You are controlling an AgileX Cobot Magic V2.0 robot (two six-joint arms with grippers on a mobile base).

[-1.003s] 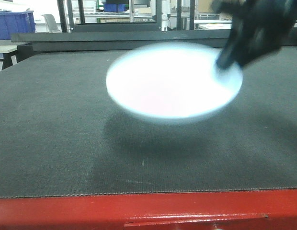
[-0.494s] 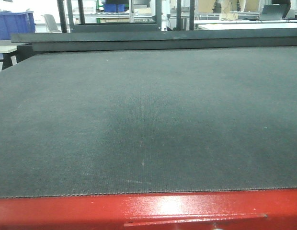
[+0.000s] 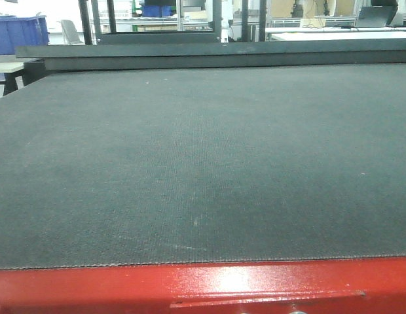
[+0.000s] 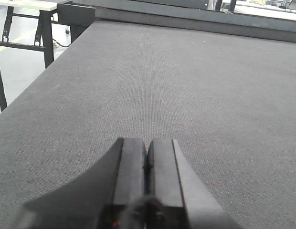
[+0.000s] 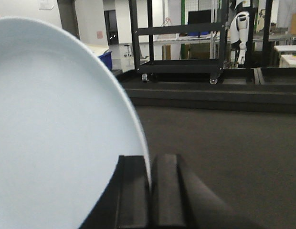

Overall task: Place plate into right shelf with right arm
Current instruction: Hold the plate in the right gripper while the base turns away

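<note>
The right claw [image 5: 151, 164] is clamped on the rim of the white plate [image 5: 57, 129]. Its two dark fingers [image 5: 133, 191] pinch the edge between them. From the right wrist view the plate fills the whole left side, and it looks tipped up, not lying flat.

The plate is up in the air with the right arm. It does not show in the front view at all, where there is only the dark surface [image 3: 203, 163] with its red edge [image 3: 203, 284].

The left claw [image 4: 147, 148] hangs low over that surface with its fingers pressed together and nothing in them. It has no job here.

I think the step in hand is the carry: the plate is grabbed and off the surface, but it is not on the right shelf yet. I cannot pick out that shelf in these views. Far back there is a black cart [image 5: 179, 47] on wheels, and a blue bin [image 3: 19, 33] off to one side.

Next, I think the right arm needs to swing the plate over to the shelf and turn it flat. Then it should set the plate down softly on a free spot. Only then should the claw let go, since the shiny rim could slip.
</note>
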